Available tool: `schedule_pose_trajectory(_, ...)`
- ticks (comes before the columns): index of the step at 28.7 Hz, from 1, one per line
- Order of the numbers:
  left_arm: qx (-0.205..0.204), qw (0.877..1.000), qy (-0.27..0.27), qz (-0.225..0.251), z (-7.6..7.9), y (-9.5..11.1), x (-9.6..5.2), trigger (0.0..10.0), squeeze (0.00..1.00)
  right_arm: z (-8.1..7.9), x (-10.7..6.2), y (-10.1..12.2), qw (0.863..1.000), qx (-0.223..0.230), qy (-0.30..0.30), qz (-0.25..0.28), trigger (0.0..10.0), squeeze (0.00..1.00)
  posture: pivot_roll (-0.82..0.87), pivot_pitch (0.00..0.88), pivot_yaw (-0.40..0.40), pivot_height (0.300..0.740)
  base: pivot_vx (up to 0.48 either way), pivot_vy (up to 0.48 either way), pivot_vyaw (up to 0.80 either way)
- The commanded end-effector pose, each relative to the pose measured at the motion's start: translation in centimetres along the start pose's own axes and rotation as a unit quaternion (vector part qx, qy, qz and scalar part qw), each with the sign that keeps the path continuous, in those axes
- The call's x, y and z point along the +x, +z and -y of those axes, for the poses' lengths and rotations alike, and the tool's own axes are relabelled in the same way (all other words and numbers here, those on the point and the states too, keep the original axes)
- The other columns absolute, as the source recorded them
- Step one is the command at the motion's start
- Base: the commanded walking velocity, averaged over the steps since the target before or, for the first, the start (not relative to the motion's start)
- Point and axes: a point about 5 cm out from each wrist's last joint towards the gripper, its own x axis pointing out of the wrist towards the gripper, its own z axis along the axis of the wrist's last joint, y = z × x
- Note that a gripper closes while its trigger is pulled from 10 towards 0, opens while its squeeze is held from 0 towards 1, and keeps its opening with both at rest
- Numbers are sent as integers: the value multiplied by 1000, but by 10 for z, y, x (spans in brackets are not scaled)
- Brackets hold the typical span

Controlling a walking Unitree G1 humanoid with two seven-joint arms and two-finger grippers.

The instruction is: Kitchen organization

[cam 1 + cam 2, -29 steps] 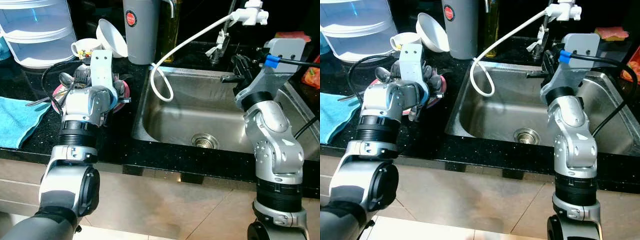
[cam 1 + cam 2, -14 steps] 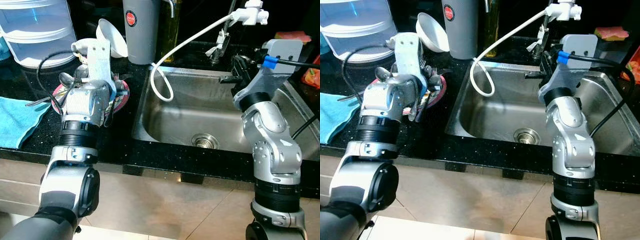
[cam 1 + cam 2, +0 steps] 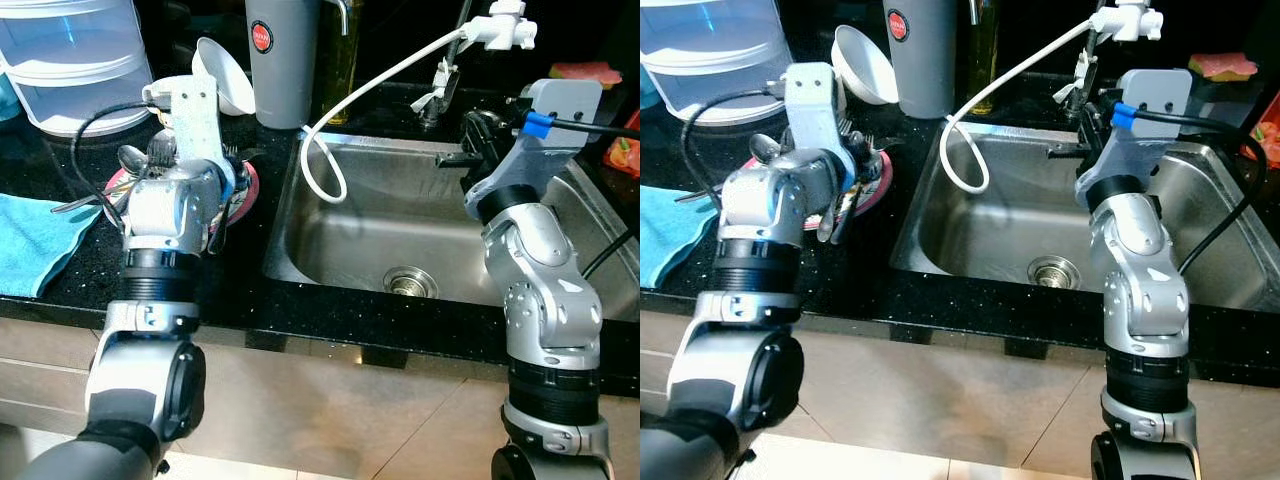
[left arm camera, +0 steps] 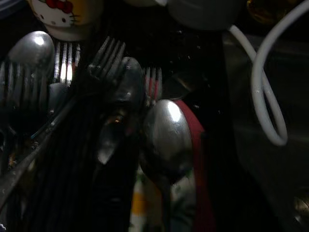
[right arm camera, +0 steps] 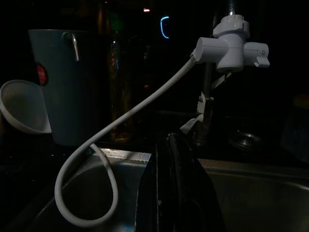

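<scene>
Raised since before, left gripper (image 3: 845,205) over plate's (image 3: 246,186) cutlery (image 4: 166,137) — handles toward robot.

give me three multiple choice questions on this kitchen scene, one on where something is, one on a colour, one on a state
1. Where does the plate of cutlery sit?
A. in the sink
B. on the counter left of the sink
C. on the floor

2. What colour is the cloth on the counter?
A. blue
B. red
C. yellow

3. How is the white bowl resting?
A. flat, mouth up
B. upside down
C. tipped on its edge

Key: 1 B, the plate lies on the black counter beside the sink. 2 A, the cloth is light blue. 3 C, the bowl leans beside the grey jug.
</scene>
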Motion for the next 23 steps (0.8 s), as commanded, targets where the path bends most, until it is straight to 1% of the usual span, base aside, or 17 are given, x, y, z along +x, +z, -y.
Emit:
schedule_pose_trajectory(1, 10, 1000, 3, -5, 5, -2, -4, 10000, 808, -1, -2, -1, 1000, 1, 2, 2, 10000, 0, 71, 29, 16, 740, 0, 0, 0)
schedule_pose_trajectory(2, 8, 1000, 8, -6, 8, -3, -8, 10000, 0, -1, -2, -1, 1000, 1, 2, 2, 10000, 0, 78, 36, 17, 740, 0, 0, 0)
schedule_pose_trajectory(5, -9, 999, -17, -33, 21, -12, -15, 10000, 0, -2, -2, -2, 1000, 3, 2, 1, 10000, 0, 82, 40, 17, 740, 0, 0, 0)
schedule_pose_trajectory(9, -14, 999, -15, -46, 24, -18, -16, 10000, 0, -2, -2, -3, 1000, 4, 1, 0, 10000, 0, 81, 42, 18, 740, 0, 0, 0)
schedule_pose_trajectory(10, -14, 998, -10, -57, 23, -24, -15, 10000, 0, -2, -2, -3, 1000, 4, 1, 0, 10000, 0, 82, 46, 19, 740, 0, 0, 0)
schedule_pose_trajectory(11, -14, 998, -10, -57, 23, -24, -15, 10000, 0, -2, -2, -3, 1000, 4, 1, 0, 10000, 0, 82, 46, 19, 740, 0, 0, 0)
schedule_pose_trajectory(14, -14, 997, 6, -73, 18, -33, -14, 10000, 0, -2, -2, -3, 1000, 5, 0, -1, 10000, 0, 77, 50, 21, 740, 0, 0, 0)
schedule_pose_trajectory(17, -4, 998, 17, -65, 13, -33, -13, 10000, 0, 0, -2, -3, 1000, 4, -2, -1, 10000, 0, 77, 52, 21, 740, 0, 0, 0)
schedule_pose_trajectory(18, -4, 998, 17, -65, 13, -33, -13, 10000, 0, 0, -2, -3, 1000, 4, -2, -1, 10000, 0, 77, 52, 21, 740, 0, 0, 0)
schedule_pose_trajectory(20, -10, 998, 38, -57, 6, -31, -12, 9686, 0, 0, -2, -3, 1000, 4, -4, -1, 10000, 0, 74, 55, 20, 740, 0, 0, 0)
schedule_pose_trajectory(21, -13, 998, 38, -57, 5, -30, -12, 9804, 0, 1, -2, -3, 1000, 4, -4, -1, 10000, 0, 76, 56, 19, 740, 0, 0, 0)
schedule_pose_trajectory(22, -22, 997, 36, -60, 5, -31, -12, 8157, 0, 1, -2, -3, 1000, 4, -4, -1, 10000, 0, 76, 56, 19, 740, 0, 0, 0)
schedule_pose_trajectory(23, -38, 996, 30, -70, 5, -32, -11, 4745, 0, 1, -2, -3, 1000, 4, -3, -2, 10000, 0, 77, 56, 18, 740, 0, 0, 0)
